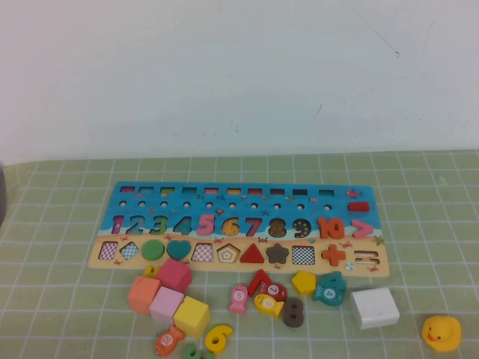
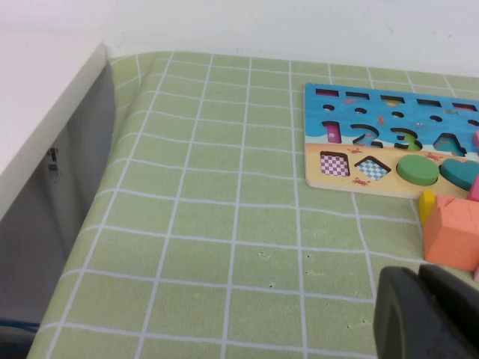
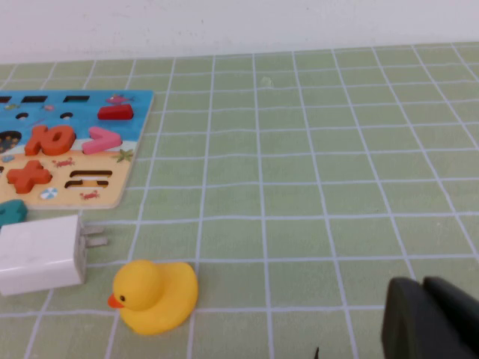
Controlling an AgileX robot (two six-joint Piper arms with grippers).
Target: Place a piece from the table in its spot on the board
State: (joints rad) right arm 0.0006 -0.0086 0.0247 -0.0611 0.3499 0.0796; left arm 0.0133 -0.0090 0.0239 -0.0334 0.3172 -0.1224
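The board (image 1: pixel 338 196) lies across the middle of the table, blue on top with a tan strip below, holding coloured numerals and shapes. The piece, a flat yellow "6" (image 1: pixel 218 338), lies on the cloth near the front edge, below the board's left half, beside a yellow cube (image 1: pixel 191 315). Neither gripper shows in the high view. My left gripper (image 2: pixel 419 277) is shut and empty, over the cloth left of the board (image 2: pixel 322 178), near an orange cube (image 2: pixel 453 232). My right gripper (image 3: pixel 423 288) is shut and empty over the cloth right of the board (image 3: pixel 112 196).
Loose cubes (image 1: pixel 166 304), fish pieces (image 1: pixel 267 304), a brown "8" (image 1: pixel 293 312) and a yellow hexagon (image 1: pixel 303 282) lie below the board. A white charger (image 1: pixel 375 307) and a yellow duck (image 1: pixel 441 332) sit at the front right. A white box (image 2: pixel 45 127) stands at the far left.
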